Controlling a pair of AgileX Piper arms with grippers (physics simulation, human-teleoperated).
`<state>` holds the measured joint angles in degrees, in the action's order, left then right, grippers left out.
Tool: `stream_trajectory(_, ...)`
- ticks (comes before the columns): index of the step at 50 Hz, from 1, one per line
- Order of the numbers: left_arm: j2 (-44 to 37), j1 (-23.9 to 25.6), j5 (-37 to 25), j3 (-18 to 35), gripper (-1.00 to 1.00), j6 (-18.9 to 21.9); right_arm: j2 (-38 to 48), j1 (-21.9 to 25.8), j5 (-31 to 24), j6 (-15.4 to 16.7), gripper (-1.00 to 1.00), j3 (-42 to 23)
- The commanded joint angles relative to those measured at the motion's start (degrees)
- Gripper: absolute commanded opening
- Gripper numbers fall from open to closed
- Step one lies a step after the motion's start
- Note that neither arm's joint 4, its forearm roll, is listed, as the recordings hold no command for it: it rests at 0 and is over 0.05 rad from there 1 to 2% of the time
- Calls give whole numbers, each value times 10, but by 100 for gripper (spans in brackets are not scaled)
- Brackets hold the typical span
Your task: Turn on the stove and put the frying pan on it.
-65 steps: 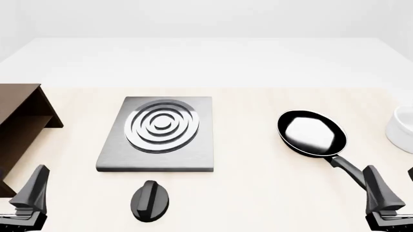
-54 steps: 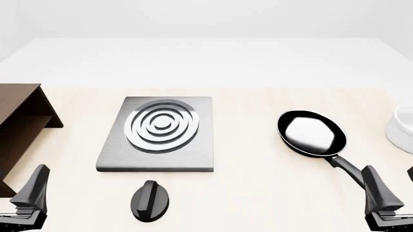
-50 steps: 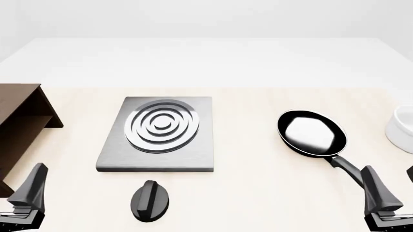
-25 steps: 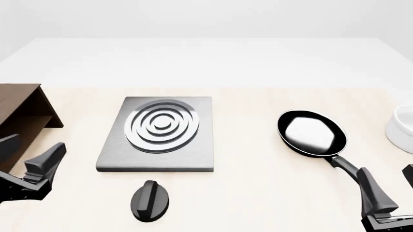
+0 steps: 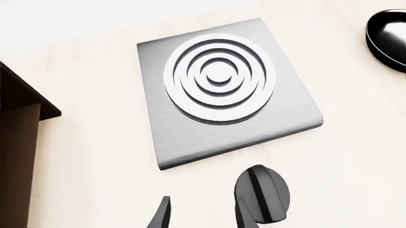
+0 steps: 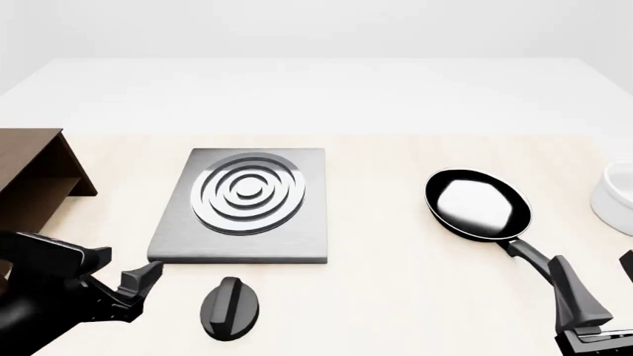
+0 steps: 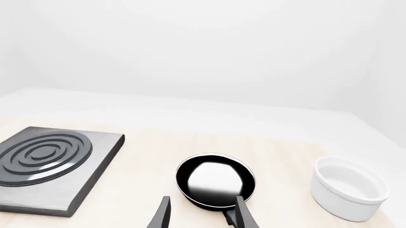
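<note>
The frying pan [image 6: 479,205] lies with nothing in it toward the right edge of the counter [image 6: 396,259], well apart from the stove [image 6: 242,204], its handle running toward the near right corner; the white bowl [image 7: 347,188] at the right edge holds nothing either. The knob [image 6: 230,308] sits just before the stove's near side. The left claw [image 6: 133,285], released, is just left of the knob, and the right claw [image 7: 201,216], also spread, stands at the pan's handle.

Pale table [image 6: 396,297] carries stove [image 6: 242,204], knob [image 6: 230,308], frying pan [image 6: 479,205] (bowl [image 6: 615,199], shelf [image 6: 35,178] too).
</note>
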<state>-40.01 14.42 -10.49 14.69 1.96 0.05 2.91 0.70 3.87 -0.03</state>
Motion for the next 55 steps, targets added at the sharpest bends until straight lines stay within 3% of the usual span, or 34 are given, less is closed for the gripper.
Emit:
stream_trajectory(1, -65, 27, 45, -27, 100, -22, 0, -7, -10, -5, 100, 0)
stream_trajectory(20, -185, 65, 174, -64, 100, -67, 1, -11, -9, -12, 100, 0)
stream_trajectory(24, -230, 82, 223, -79, 100, -97, 0, -11, -6, -11, 100, 0)
stream_trajectory(30, -259, 81, 262, -94, 100, -98, 0, -10, -4, -14, 100, 0)
stream_trajectory(43, -409, 109, 402, -117, 100, -149, 0, -4, -7, -16, 100, 0)
stream_trajectory(45, -417, 122, 411, -119, 100, -170, 0, -2, -5, -14, 100, 0)
stream_trajectory(52, -438, 124, 431, -118, 100, -170, 0, -2, -4, -14, 100, 0)
stream_trajectory(55, -423, 157, 432, -121, 100, -219, 0, -2, -5, -14, 100, 0)
